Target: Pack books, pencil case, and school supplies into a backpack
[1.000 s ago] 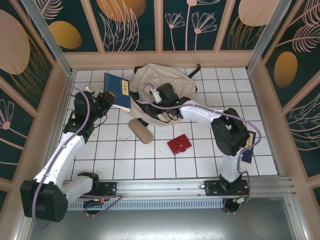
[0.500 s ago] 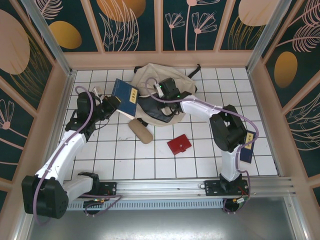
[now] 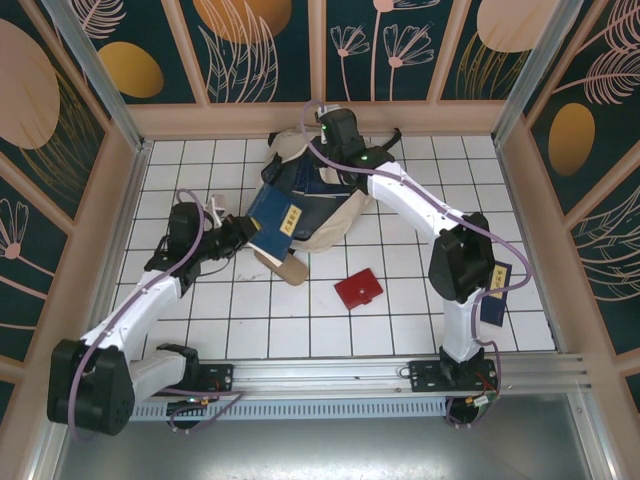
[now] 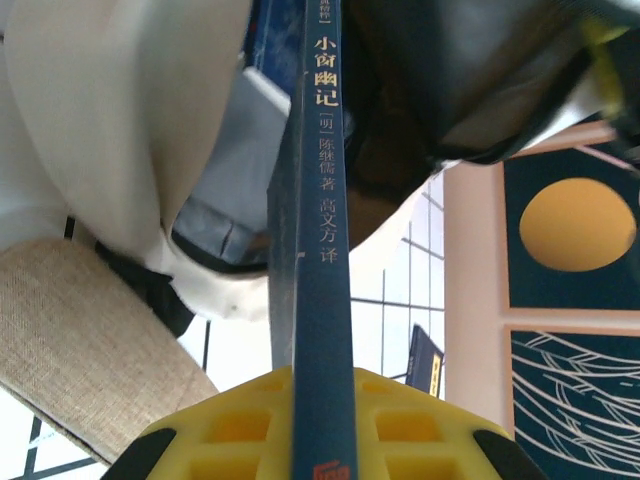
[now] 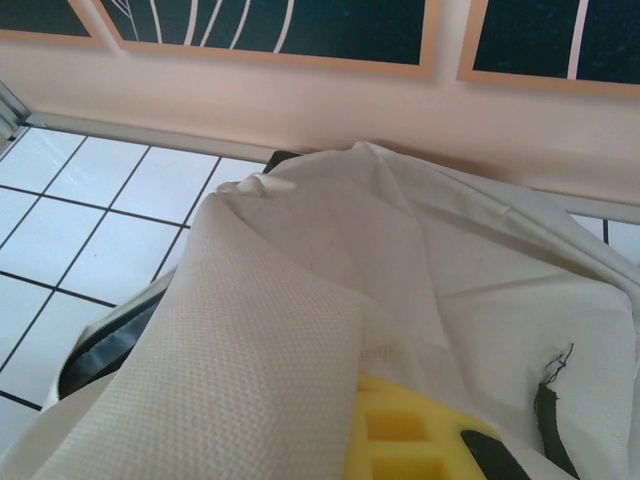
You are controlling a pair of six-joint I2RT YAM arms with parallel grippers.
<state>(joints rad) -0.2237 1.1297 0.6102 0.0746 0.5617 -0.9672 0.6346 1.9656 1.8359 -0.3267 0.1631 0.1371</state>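
The left gripper (image 4: 322,425) was clamped on the book (image 4: 320,200), which looked thin, stiff and light, best pinched at its spine; just ahead gaped the soft backpack (image 4: 120,130), its limp flap pinched tight by the right gripper (image 3: 333,135)

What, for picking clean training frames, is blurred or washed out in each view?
Left wrist: book spine sharp, lettering legible; backpack fabric at upper left washed out. Right wrist: backpack weave crisp up close, evenly lit. Top external: even light, soft shadows.
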